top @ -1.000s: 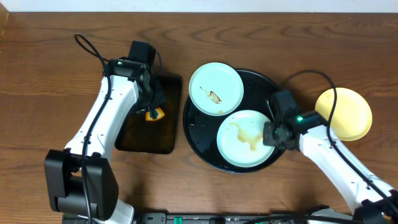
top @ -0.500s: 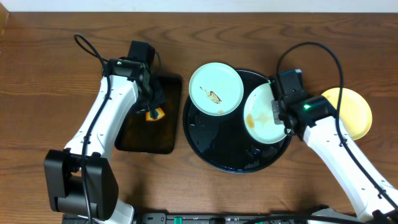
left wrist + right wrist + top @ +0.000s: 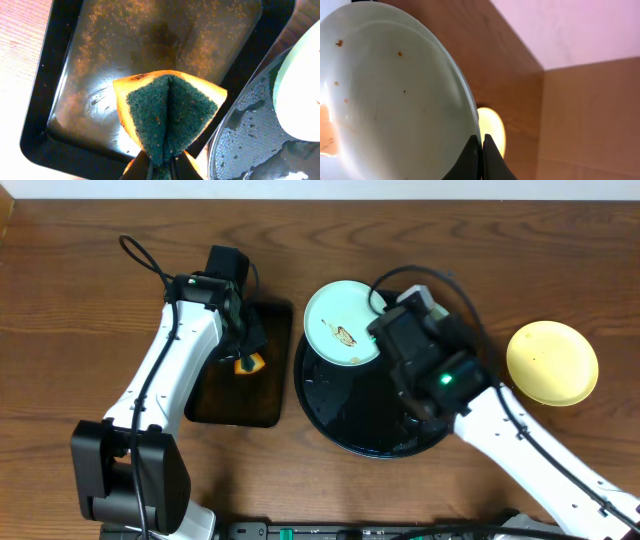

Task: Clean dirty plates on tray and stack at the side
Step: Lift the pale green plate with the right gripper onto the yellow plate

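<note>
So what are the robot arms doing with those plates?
The right gripper pinches a smeared pale plate by its rim, tilted up above the round black tray. The left gripper holds a folded sponge over the small rectangular tray. Another dirty mint plate rests on the round tray's edge, and a yellow plate lies on the table beside it.
</note>
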Available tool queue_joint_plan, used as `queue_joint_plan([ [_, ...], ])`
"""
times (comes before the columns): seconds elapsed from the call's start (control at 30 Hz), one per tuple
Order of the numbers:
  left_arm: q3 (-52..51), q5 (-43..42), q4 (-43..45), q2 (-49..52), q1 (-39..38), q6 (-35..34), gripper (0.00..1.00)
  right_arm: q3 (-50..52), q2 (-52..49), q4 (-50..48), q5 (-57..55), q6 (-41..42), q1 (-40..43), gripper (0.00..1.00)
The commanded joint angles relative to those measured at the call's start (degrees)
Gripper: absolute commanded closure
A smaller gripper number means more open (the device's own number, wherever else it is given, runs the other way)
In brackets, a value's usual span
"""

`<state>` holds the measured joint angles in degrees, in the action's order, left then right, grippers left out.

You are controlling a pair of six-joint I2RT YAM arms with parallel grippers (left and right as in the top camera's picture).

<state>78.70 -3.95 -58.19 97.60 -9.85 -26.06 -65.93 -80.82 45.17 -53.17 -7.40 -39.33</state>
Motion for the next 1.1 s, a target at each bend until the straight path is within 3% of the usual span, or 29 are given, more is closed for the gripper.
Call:
queue_joint_plan([
  [0.0,0.28,0.13,-0.22,-1.03,0.31,0.37,0.92,-1.27,1.11,-0.39,-9.01,-1.44,-1.31,0.99],
  [0.2,0.28,0.13,-0.22,-1.03,0.31,0.37,0.92,-1.27,1.11,-0.92,-10.45,-0.63,-1.20,0.99],
  [0.47,0.28,0.13,-0.22,-1.03,0.31,0.37,0.92,-1.27,1.11,-1.29,-5.03,7.34,1.70,0.99],
  [0.67,0.28,0.13,-0.26,-1.03,0.31,0.37,0.92,-1.27,1.11,-1.22,11.47,15.65,13.31,0.99],
  [0.93,0.28,0.11,-0.26,-1.03,0.31,0.35,0.92,-1.25,1.09,-1.16,15.37,20.61,33.03,0.99],
  [1.07,0.28,0.11,-0.26,-1.03,0.31,0.35,0.92,-1.16,0.92,-1.25,22.77,21.81,43.43,0.99],
])
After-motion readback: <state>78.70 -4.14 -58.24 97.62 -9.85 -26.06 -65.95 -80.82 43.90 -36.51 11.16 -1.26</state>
